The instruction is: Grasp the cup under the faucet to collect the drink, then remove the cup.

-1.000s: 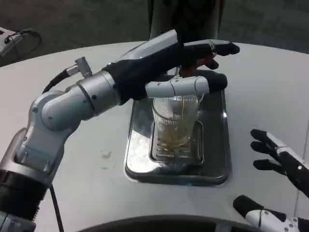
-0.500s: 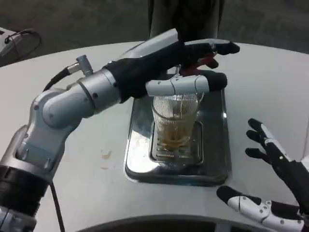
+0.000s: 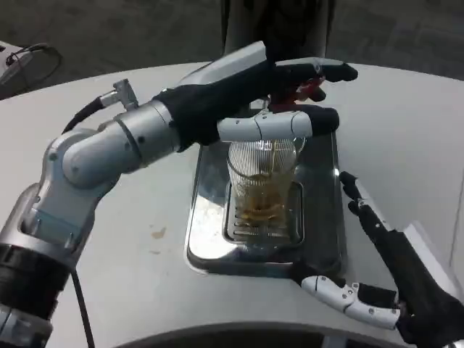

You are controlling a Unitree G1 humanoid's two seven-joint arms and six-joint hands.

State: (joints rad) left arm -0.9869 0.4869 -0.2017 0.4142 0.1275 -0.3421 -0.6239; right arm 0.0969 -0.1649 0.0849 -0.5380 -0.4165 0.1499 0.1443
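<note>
Standing on the steel drip tray (image 3: 322,254), the ribbed clear glass cup (image 3: 262,185) is ungrasped; right hand (image 3: 377,254) released, spread beside the tray edge; left hand (image 3: 290,98) presses the red faucet lever (image 3: 308,88).

Left hand (image 3: 279,98) reaches forward, fingers extended; right hand (image 3: 377,268) spread wide.

The left hand (image 3: 279,101) hides the dark faucet's spout and most of its red handle (image 3: 310,88). The lower-right corner cuts off the right hand (image 3: 391,279) at the wrist.
</note>
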